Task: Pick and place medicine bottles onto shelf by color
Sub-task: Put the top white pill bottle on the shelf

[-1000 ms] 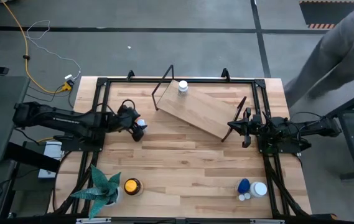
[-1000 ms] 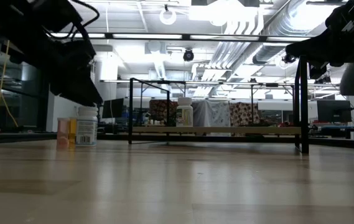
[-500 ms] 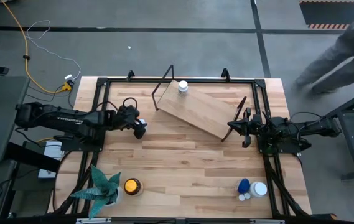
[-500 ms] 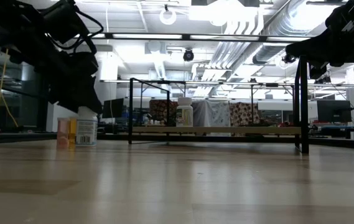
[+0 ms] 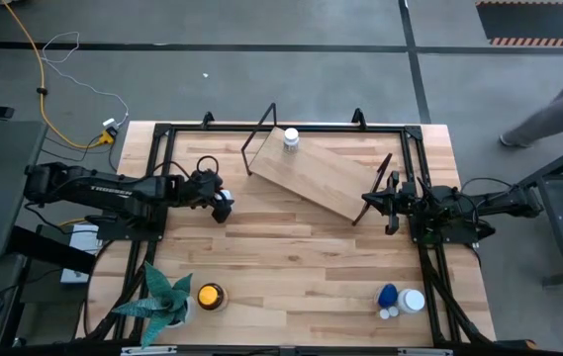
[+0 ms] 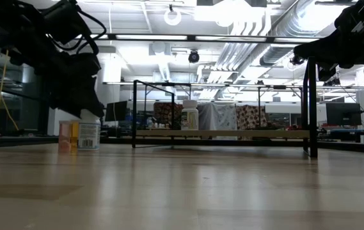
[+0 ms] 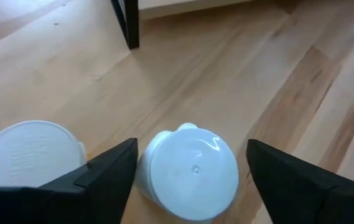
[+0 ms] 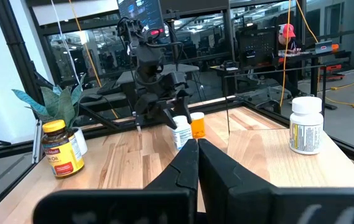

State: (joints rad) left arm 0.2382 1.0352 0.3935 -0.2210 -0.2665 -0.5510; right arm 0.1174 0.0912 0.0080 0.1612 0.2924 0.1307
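My left gripper (image 5: 222, 205) is open above a white-capped bottle (image 7: 192, 173) that stands on the table. Its fingers stand on either side of the cap, just clear of it. A second white cap (image 7: 30, 152) sits close beside it. The low view shows the white bottle (image 6: 89, 133) with an orange one (image 6: 70, 136) next to it. The wooden shelf (image 5: 316, 176) lies slantwise on the table, with one white bottle (image 5: 291, 138) standing on its far left end. My right gripper (image 5: 372, 201) is shut, hovering by the shelf's right wire frame.
An amber bottle with a yellow cap (image 5: 210, 295) and a green plant (image 5: 162, 297) stand near the near left corner. A blue bottle (image 5: 388, 295) and a white-capped one (image 5: 412, 300) stand at the near right. Bare tabletop (image 5: 301, 257) lies between them.
My left gripper has come down over the white-capped bottle, so it now covers the bottle's cap. Its fingers stay open. A person beyond the table's far right corner has walked farther away.
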